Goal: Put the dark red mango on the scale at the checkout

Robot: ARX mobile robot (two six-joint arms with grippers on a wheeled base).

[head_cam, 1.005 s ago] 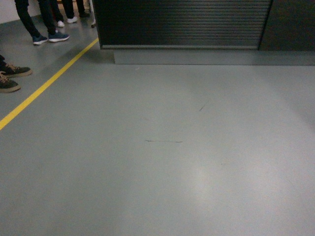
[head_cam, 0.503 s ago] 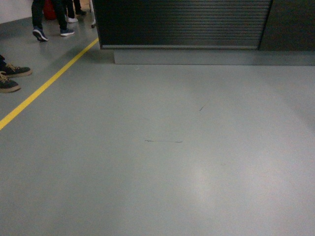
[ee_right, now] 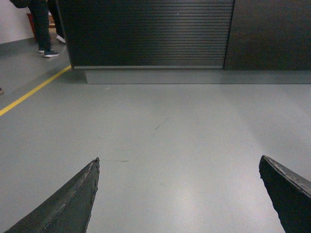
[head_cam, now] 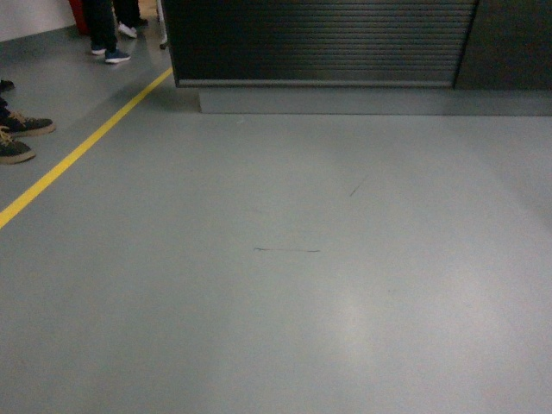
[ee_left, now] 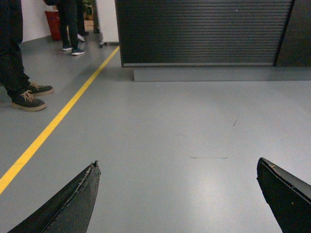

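Observation:
The checkout [head_cam: 319,43] is a dark counter with a ribbed, slatted front on a grey plinth, straight ahead across the grey floor; it also fills the top of the left wrist view as the checkout [ee_left: 204,31] and of the right wrist view as the checkout [ee_right: 150,31]. Its top is cut off, so the scale is out of view. The dark red mango is out of view too. My left gripper [ee_left: 177,165] is open, with only floor between its black fingers. My right gripper [ee_right: 180,160] is open as well and holds nothing. Neither gripper shows in the head view.
A yellow floor line [head_cam: 82,147] runs diagonally at the left. People's feet [head_cam: 17,138] stand beyond it at the left edge, and another person's legs [head_cam: 103,30] are beside the counter's left corner. A red bin [ee_left: 53,24] stands at the far left.
The person at the upper left has walked further away, towards the back beside the counter. The floor marks have slid down very slightly in the head view. Both grippers are unseen in the earlier frames.

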